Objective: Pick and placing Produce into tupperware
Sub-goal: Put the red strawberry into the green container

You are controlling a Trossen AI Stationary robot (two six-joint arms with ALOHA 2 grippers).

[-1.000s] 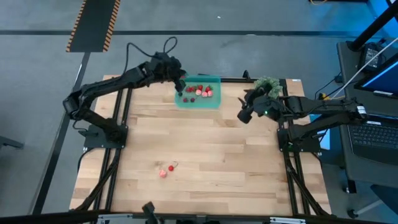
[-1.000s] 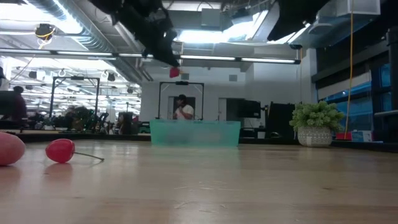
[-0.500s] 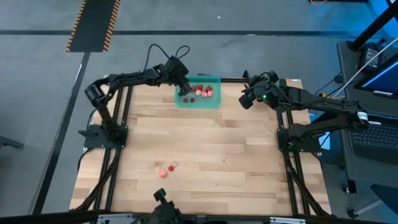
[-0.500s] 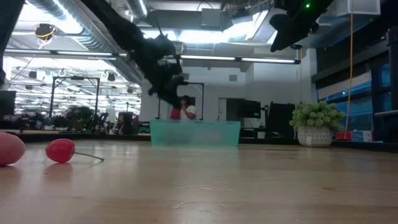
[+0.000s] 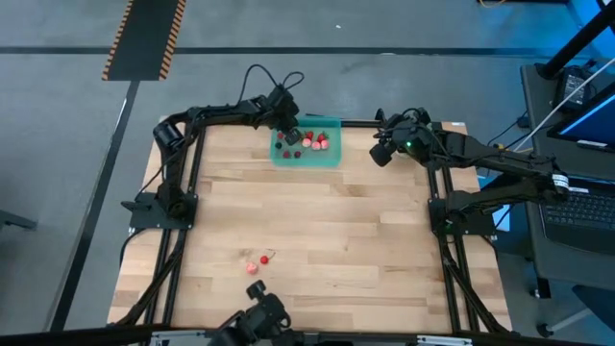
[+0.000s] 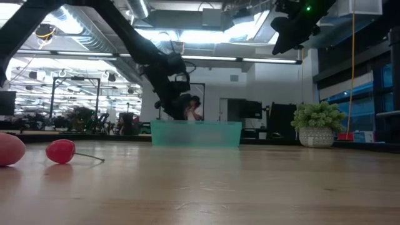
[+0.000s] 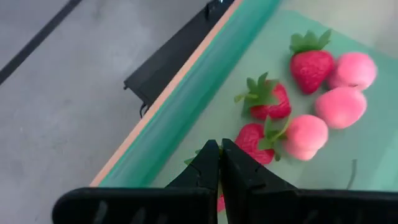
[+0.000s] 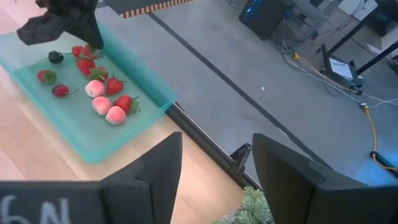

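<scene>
Lowered left tool [image 7: 219,155] sits closed among produce [image 7: 311,62] in tupperware [image 5: 332,157].

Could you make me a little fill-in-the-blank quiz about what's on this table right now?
1. The left gripper hangs over the ___ tupperware, fingers together.
2. Two pieces of produce are left on the bare ___.
3. In the right wrist view, ___ pale pink pieces lie inside the container.
4. The right gripper has its fingers ___.

Missing words: teal; table; three; open

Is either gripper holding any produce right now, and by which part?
The left one, by the green top. The left gripper is shut on a strawberry, over the tupperware. The right gripper is open with nothing between its fingers.
</scene>
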